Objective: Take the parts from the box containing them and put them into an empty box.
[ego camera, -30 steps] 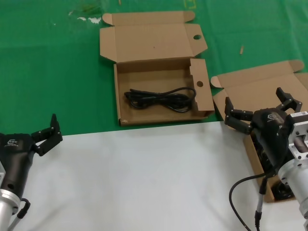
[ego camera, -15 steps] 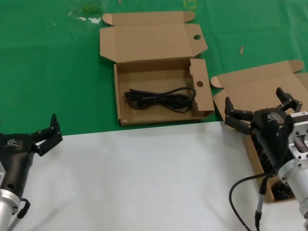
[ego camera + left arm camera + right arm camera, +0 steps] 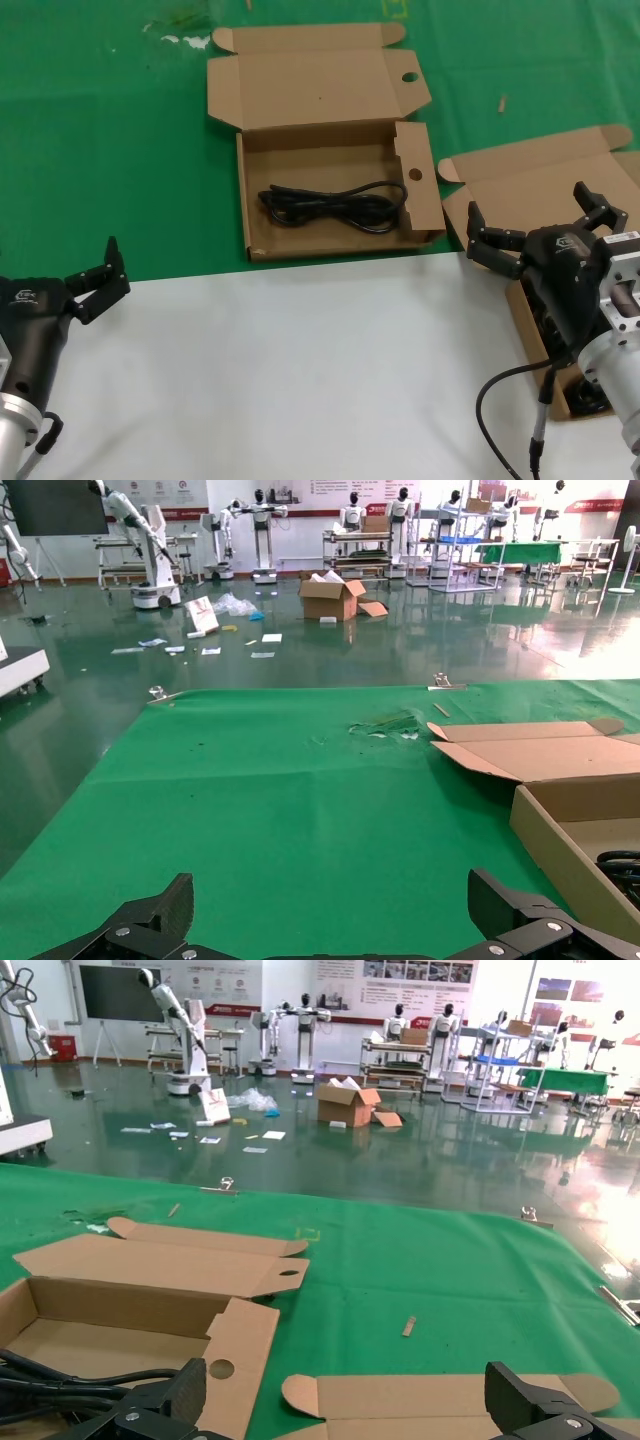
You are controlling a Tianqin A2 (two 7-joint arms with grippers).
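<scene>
Green cloth across the far half of the table, white sheet across the near half. Mid-table on the green, an open box with punched holes, lid laid back, holding one coiled black cable along its floor. At the right edge, a second open box without holes, mostly hidden behind the right arm; dark cable bundles just visible inside beneath that arm. Right gripper poised above this second box, fingers spread wide apart, holding nothing. Left gripper parked low at the near left over the edge of the white sheet, fingers likewise apart and empty, well clear of both boxes.
</scene>
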